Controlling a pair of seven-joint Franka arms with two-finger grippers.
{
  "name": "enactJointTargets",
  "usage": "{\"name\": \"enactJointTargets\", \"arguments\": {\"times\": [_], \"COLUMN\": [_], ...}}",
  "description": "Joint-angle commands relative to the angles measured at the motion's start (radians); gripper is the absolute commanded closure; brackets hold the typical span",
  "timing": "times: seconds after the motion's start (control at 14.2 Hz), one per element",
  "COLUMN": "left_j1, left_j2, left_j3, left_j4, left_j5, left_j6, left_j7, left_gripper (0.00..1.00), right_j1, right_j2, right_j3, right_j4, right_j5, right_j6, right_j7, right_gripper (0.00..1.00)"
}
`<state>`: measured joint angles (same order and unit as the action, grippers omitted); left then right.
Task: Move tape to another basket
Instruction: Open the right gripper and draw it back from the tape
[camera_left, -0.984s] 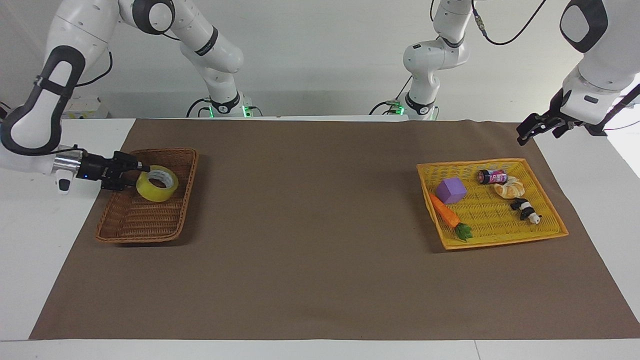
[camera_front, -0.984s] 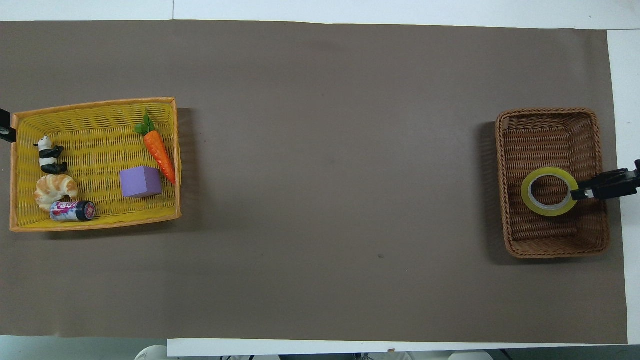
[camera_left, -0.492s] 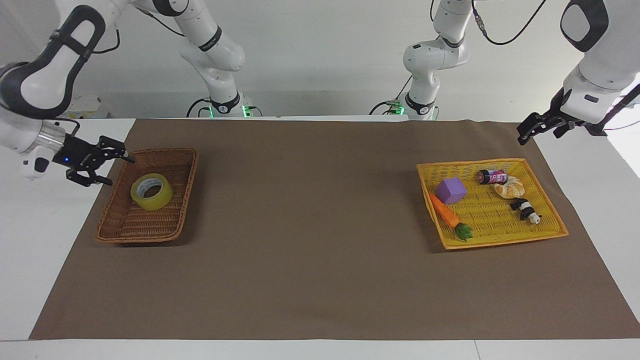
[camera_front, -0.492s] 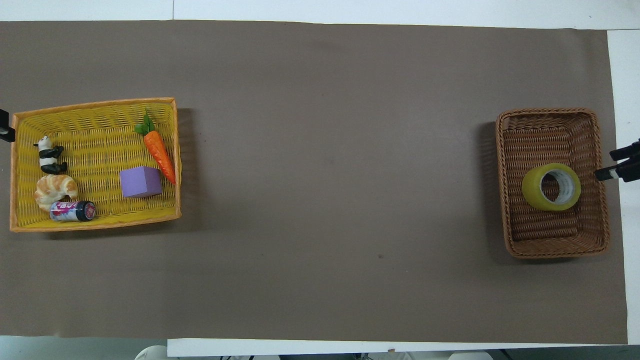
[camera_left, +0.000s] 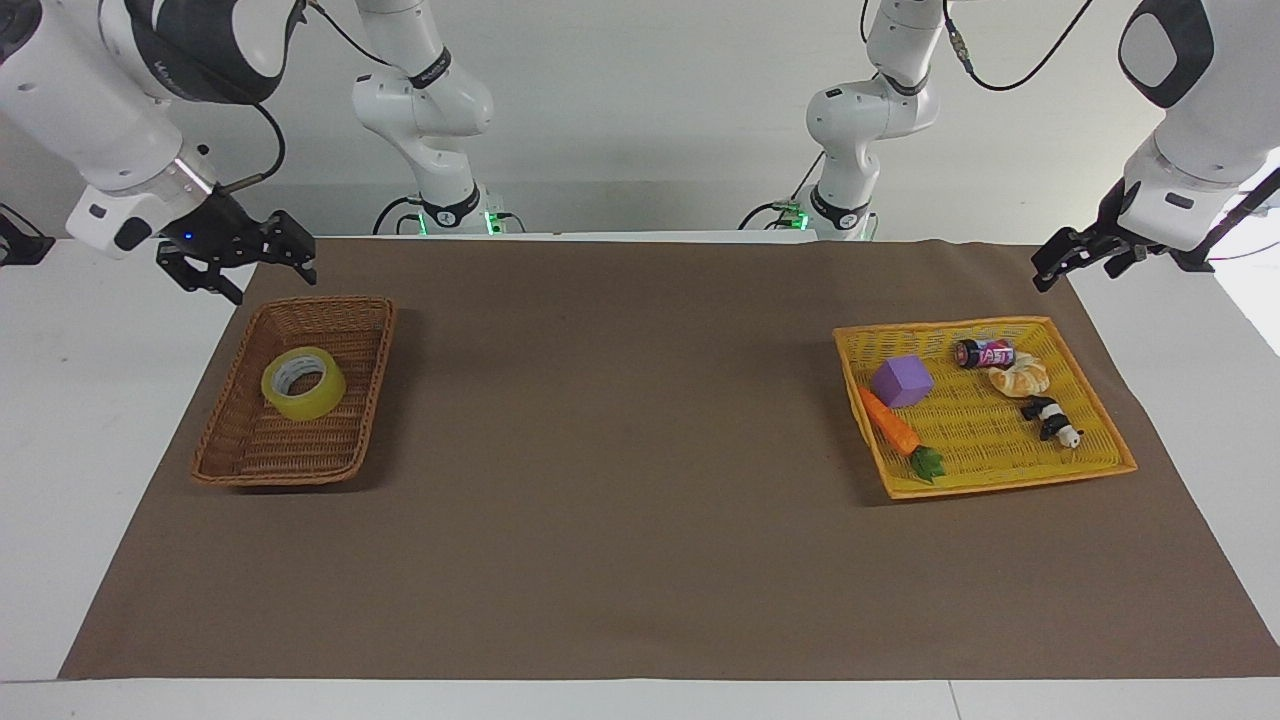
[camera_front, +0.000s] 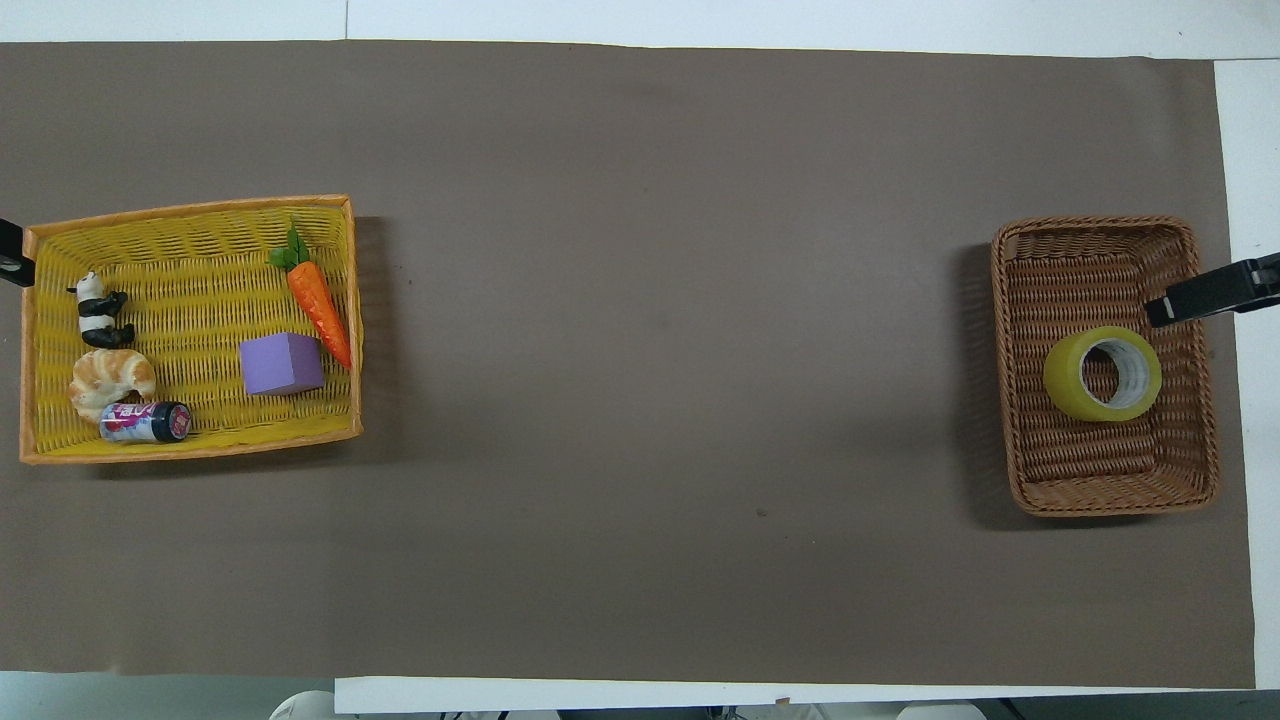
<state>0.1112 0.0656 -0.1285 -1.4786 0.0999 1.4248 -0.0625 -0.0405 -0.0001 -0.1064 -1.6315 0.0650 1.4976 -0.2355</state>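
Observation:
The yellow tape (camera_left: 303, 383) lies tilted in the brown wicker basket (camera_left: 290, 475) at the right arm's end of the table. It also shows in the overhead view (camera_front: 1102, 373), inside the basket (camera_front: 1100, 505). My right gripper (camera_left: 265, 277) is open and empty, raised over the mat's edge by the basket's rim, apart from the tape. One of its fingers (camera_front: 1200, 297) shows in the overhead view. My left gripper (camera_left: 1050, 268) waits in the air beside the yellow tray, holding nothing that I can see.
A flat yellow mesh tray (camera_left: 1010, 480) at the left arm's end holds a purple cube (camera_left: 901, 381), a carrot (camera_left: 892, 425), a can (camera_left: 985, 353), a croissant (camera_left: 1020, 375) and a panda figure (camera_left: 1050, 419). A brown mat (camera_left: 620, 450) covers the table.
My right gripper let go of the tape, which settled in the wicker basket. The gripper then opened, rose and drew away from the robots' bases. The left arm has not moved.

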Motion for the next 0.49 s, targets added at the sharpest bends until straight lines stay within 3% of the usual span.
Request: {"name": "enactJointTargets", "arguments": {"times": [0.0,0.07,0.42], "left_j1": [0.002,0.002,0.002], "left_j2": [-0.027,-0.027,-0.027], "left_j3": [0.009,0.009,0.009], "left_j4": [-0.032,-0.032,-0.032], "left_j5": [0.006,0.006,0.006], "left_j6": [0.013,0.013,0.013], "left_j7": [0.010,0.010,0.010], "left_gripper": [0.01,0.01,0.01], "right_j1": [-0.004,-0.001,0.028], "right_j2": [0.046,0.060,0.071], "right_j3": [-0.001,-0.001,0.018], "right_j4": [0.138,0.178,0.188], "right_j5": [-0.050,-0.066,-0.091], "right_j6": [-0.115,-0.141,-0.138], "right_j7": [0.062,0.064,0.100], "right_gripper": [0.00,0.00,0.00]}}
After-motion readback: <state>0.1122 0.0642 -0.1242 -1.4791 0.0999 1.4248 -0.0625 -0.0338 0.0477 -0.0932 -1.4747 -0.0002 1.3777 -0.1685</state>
